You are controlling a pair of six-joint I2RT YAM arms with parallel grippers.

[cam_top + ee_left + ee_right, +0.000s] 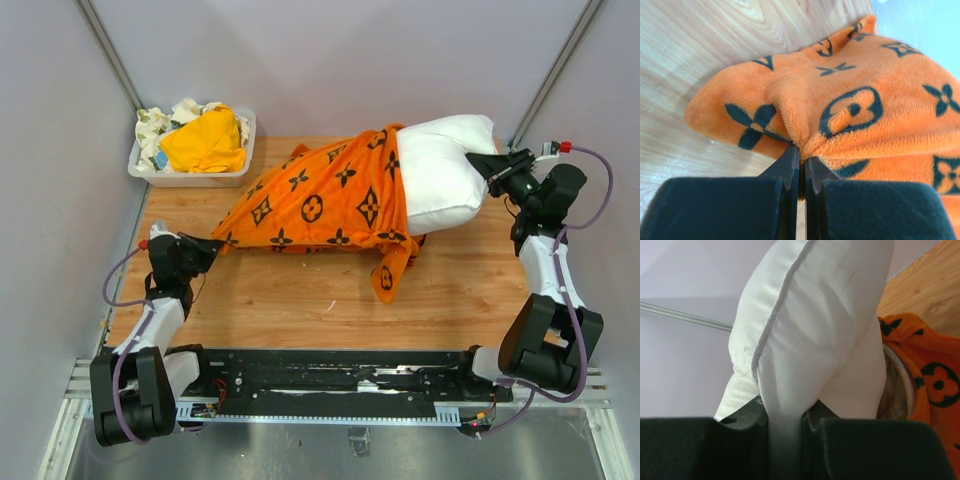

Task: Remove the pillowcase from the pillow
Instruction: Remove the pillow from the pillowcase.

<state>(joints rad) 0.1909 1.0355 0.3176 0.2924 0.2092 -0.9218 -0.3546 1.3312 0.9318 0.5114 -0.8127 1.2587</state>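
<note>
The orange pillowcase [320, 200] with black flower and circle motifs lies across the middle of the wooden table [300, 290]. The white pillow [445, 170] sticks out of its open right end, about half bare. My left gripper [212, 246] is shut on the pillowcase's closed left tip; the wrist view shows the pillowcase fabric [840, 100] pinched between the left gripper's jaws [801, 152]. My right gripper [487, 165] is shut on the pillow's right edge; the white pillow fabric [815, 330] runs down between the right gripper's jaws [785, 420]. The pillowcase's open edge [935, 375] shows at right.
A white bin [190, 178] at the back left holds a plain yellow-orange cloth [208, 140] and patterned cloths. Grey walls stand close on the left, back and right. A loose orange flap [392, 268] hangs toward the front.
</note>
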